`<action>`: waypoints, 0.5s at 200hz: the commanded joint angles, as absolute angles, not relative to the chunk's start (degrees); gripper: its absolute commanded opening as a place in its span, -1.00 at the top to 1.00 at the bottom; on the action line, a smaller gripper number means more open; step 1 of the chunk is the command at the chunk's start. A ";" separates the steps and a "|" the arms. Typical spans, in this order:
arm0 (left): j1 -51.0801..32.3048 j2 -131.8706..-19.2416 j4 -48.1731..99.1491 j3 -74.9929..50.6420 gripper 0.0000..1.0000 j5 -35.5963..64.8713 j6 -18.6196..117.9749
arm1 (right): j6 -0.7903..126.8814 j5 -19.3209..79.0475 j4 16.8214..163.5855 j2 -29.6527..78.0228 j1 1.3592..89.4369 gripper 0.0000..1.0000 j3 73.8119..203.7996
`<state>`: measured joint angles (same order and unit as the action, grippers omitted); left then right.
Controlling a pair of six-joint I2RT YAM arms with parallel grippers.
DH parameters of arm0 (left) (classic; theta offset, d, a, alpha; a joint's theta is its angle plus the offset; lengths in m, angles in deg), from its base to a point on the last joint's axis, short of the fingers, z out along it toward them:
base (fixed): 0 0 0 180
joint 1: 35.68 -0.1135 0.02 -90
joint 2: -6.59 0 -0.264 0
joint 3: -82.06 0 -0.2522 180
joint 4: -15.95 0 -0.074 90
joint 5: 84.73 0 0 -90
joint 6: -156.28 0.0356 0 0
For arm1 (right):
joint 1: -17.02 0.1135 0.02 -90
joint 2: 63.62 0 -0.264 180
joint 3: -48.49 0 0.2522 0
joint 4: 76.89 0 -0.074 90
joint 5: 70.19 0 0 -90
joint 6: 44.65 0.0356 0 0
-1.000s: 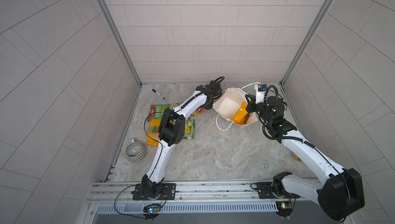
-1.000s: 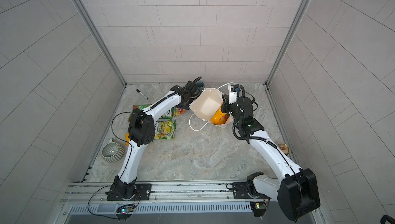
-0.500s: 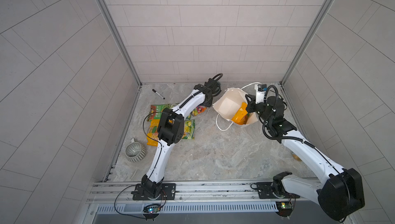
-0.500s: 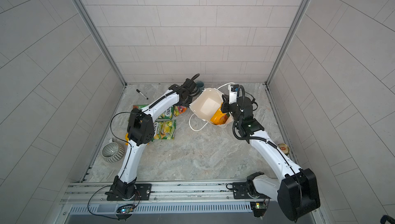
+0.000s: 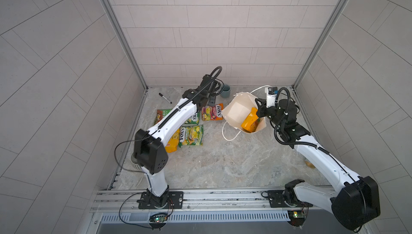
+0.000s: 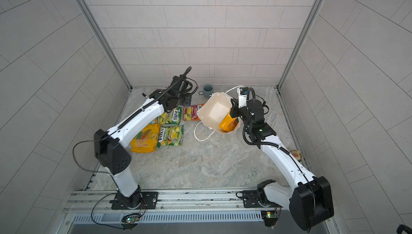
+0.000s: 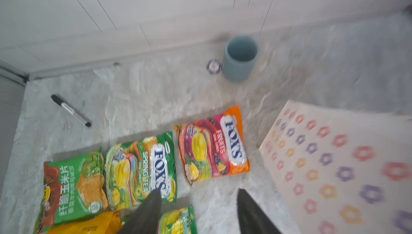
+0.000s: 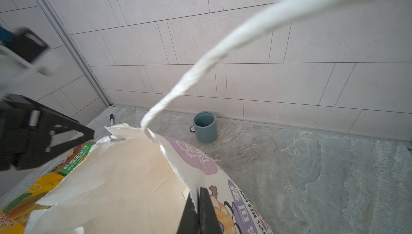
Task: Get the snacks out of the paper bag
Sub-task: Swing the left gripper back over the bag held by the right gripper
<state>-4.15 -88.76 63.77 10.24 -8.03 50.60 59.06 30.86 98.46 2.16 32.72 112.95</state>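
A marbled grey counter (image 5: 223,166), boxed in by pale tiled walls, carries everything here. The paper bag (image 5: 235,110) sits tilted near the back, its mouth gaping in both top views. The right gripper (image 8: 197,196) is pinched tight on the bag's serrated rim, apparently to hold the mouth open and keep the light bag from sliding while the other arm works. One orange packet (image 5: 250,121) is left inside, leaning against the bag's wall close to that pinch. The left gripper (image 7: 198,197) hangs empty, jaws well apart, above bare counter between the bag's flower-printed side and the snacks already out. Five packets lie flat beside the bag: a red-orange FOX'S packet (image 7: 214,146) nearest it, a green FOX'S packet (image 7: 142,170), a green corn-crisp packet (image 7: 73,181), a yellow-green FOX'S packet (image 5: 191,135) and an orange-yellow packet (image 6: 145,139). They are grouped to one side, I judge, so the bag's mouth is free to reach. The job looks nearly done; the next reach must enter the bag without crushing the paper. A grey-blue cup (image 5: 225,90) and a black marker pen (image 5: 165,98) sit near the back wall, apart from the work.
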 commanded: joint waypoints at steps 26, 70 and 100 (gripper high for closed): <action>-4.39 -73.16 43.78 -3.58 -0.34 -3.60 54.97 | 57.48 32.02 94.11 2.26 33.09 1.00 117.21; -2.39 -71.78 41.93 -4.76 -0.31 14.55 58.55 | 58.12 29.96 90.87 2.23 34.64 1.00 117.71; 5.22 -69.21 41.32 -9.92 -0.24 15.97 60.68 | 59.42 27.87 86.96 0.42 36.81 1.00 116.17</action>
